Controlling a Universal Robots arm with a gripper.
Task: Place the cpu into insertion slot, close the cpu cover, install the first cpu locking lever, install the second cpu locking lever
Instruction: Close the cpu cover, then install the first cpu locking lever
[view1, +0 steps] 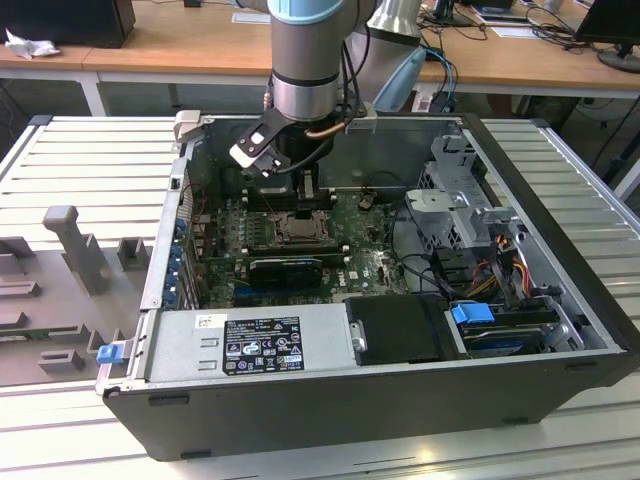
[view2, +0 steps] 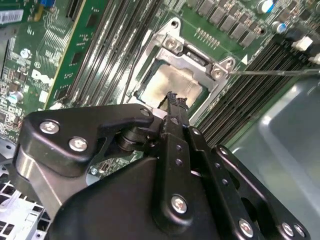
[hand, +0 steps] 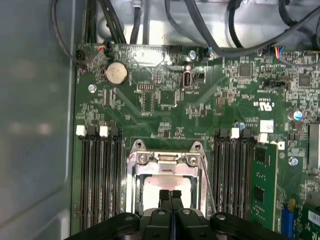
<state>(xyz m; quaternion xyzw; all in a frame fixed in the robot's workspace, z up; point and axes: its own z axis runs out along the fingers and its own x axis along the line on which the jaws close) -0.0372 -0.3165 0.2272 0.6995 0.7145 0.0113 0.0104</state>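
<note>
The tool (hand: 170, 194) has its two black fingers pressed together with nothing between them. In both wrist views its tip hangs right over the cpu (hand: 157, 184), and I cannot tell whether it touches. The cpu lies flat in its socket, its pale grey top showing through the window of the cpu cover (hand: 165, 159), and the silvery frame lies down around it. A thin locking lever (view2: 275, 72) slants away from one corner of the cover, across the nearest memory slots (hand: 100, 180). Farther along the green circuit board (hand: 165, 107) sits a round coin battery (hand: 116, 73), near the board's edge. In the exterior view the arm (view1: 305, 50) reaches straight down into the open computer case (view1: 350, 415), which lies on its side on a ribbed metal counter (view1: 90, 160).
</note>
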